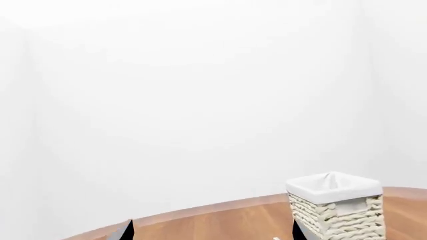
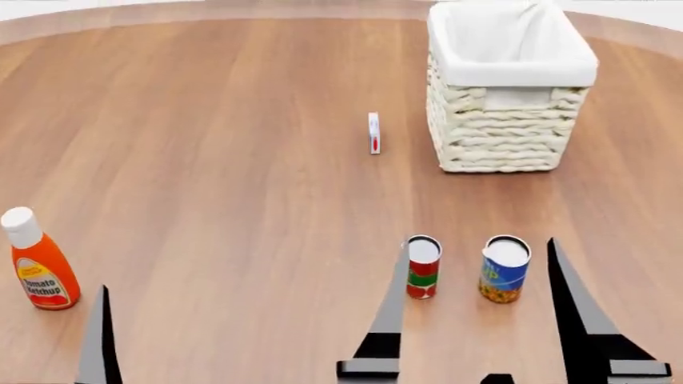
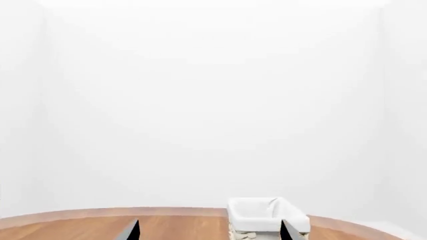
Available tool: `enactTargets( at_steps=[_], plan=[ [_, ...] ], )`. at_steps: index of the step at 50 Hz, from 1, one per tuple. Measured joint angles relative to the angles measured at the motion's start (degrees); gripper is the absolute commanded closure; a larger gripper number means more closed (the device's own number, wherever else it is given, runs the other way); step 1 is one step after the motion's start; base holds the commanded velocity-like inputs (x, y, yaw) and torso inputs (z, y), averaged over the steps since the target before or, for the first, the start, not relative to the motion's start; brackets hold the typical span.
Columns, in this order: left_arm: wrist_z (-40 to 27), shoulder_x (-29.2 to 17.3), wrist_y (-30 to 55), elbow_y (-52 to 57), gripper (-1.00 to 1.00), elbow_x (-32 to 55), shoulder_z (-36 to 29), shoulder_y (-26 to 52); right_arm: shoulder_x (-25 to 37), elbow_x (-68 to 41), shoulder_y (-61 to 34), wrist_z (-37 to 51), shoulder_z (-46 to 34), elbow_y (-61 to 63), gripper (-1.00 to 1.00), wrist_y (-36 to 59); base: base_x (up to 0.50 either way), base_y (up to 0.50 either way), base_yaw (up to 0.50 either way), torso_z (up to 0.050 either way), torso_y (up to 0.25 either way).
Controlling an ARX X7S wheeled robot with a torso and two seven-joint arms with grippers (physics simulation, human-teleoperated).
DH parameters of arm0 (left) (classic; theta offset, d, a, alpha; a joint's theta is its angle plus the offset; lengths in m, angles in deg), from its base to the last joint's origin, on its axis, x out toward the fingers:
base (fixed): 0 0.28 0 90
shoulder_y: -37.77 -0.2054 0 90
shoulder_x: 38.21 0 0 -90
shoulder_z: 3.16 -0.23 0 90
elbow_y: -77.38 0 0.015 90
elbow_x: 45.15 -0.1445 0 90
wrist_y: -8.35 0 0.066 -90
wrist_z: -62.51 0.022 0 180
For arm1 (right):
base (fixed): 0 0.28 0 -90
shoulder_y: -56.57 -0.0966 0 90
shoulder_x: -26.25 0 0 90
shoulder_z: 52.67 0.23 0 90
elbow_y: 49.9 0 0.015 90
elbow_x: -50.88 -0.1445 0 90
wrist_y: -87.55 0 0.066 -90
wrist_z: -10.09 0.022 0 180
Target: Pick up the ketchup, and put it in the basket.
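Note:
The ketchup (image 2: 38, 270), an orange-red bottle with a white cap, stands upright at the near left of the wooden table. It is only in the head view. One finger (image 2: 99, 340) of my left gripper shows just right of it, apart from it. The left gripper (image 1: 212, 231) is open and holds nothing. The basket (image 2: 501, 132), cream wicker with a white liner, stands at the far right. It also shows as the basket (image 1: 340, 218) and the basket (image 3: 257, 221) in the wrist views. My right gripper (image 2: 479, 242) is open and empty, its fingers spread above the table.
A red-and-green can (image 2: 423, 270) and a blue can (image 2: 504, 270) stand upright beyond the right gripper's fingers. A small white-and-red box (image 2: 373, 133) stands left of the basket. The table's curved far edge (image 2: 213, 11) runs behind everything, with white wall beyond.

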Motion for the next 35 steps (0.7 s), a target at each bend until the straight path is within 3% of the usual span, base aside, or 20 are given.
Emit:
enactTargets(
  at_steps=[35],
  plan=[
    [-2.0,-1.9,2.0,2.5,-1.0,0.7,-1.4,0.4,2.2,-1.9,-0.8,1.9,-0.7,2.3,-1.0,1.6,0.5,0.0,0.0,0.0,0.0]
  ],
)
